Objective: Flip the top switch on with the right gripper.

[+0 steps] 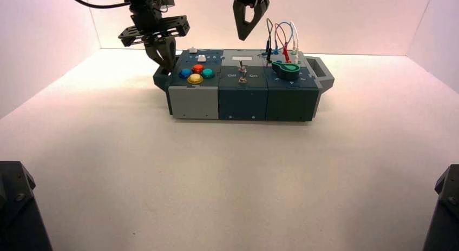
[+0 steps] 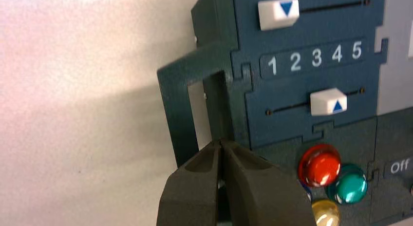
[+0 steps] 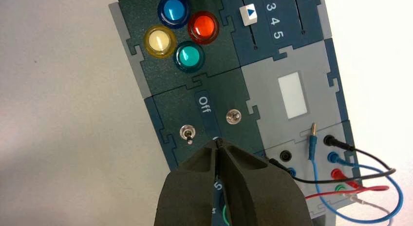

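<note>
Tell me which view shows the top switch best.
The right wrist view: the top switch sits plainly beside the Off label, just beyond the right gripper. The high view shows it tiny, mid-box; the left wrist view misses it.

On the box's (image 1: 243, 102) dark slider panel (image 2: 311, 84) we read the white numerals "1 2 3 4 5" (image 2: 315, 58), set between two white slider caps, one bearing a blue down-pointing triangle (image 2: 286, 8) and the other a blue up-pointing triangle (image 2: 337, 106). Beside the toggle switches we read a white "Off" label (image 3: 205, 103), which lies on the left of the middle panel. To the right of the switches we make out an "On" label (image 1: 253, 76), seen only from above.
</note>
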`<state>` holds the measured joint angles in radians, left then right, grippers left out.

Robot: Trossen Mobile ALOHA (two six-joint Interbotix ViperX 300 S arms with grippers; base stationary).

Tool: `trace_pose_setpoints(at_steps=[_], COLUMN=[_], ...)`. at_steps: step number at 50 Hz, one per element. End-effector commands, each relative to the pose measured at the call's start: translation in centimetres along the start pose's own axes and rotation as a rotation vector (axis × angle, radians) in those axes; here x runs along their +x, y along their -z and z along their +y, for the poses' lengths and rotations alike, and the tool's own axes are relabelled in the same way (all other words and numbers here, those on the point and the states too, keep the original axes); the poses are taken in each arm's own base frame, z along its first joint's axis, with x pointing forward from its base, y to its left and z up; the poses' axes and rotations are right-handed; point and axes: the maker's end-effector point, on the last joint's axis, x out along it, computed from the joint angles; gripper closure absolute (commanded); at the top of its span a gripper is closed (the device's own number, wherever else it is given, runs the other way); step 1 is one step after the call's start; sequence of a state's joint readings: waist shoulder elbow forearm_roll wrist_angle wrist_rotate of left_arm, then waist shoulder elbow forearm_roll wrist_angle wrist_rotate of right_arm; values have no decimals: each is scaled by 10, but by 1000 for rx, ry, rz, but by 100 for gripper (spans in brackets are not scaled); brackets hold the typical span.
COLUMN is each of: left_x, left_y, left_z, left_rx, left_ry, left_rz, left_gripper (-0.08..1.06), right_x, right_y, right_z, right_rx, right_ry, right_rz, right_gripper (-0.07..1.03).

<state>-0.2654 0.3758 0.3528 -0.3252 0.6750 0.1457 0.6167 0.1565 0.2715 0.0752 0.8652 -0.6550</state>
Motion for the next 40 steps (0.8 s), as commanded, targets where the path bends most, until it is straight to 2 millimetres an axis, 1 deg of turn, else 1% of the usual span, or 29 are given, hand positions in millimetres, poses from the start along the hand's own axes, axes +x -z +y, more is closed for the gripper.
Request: trace_pose_setpoints(at_steps=[1,14,24,29,40], left_x=[1,12,20,24,36], left_y=[-11,-9,-6,-4,2], left_z=[-1,2,5,7,11], left_rx=[12,9,8,11,5], left_ry=[-4,-7,-15,-20,-25], left_rz=[-23,-4,3,10,34], left_gripper=[100,101,100,100,100], right_x=[-8,12,30,42,47], right_y=[-14,-19,-24,-24,-26], right_z=[-8,-14,-19,-23,-32], right_rx=[-43,-45,-43,-59,-87], right_ry=[25,40,57,61,82], right_rz=[-34,-49,-67,-46,-25], right_gripper=[98,98,99,98,98])
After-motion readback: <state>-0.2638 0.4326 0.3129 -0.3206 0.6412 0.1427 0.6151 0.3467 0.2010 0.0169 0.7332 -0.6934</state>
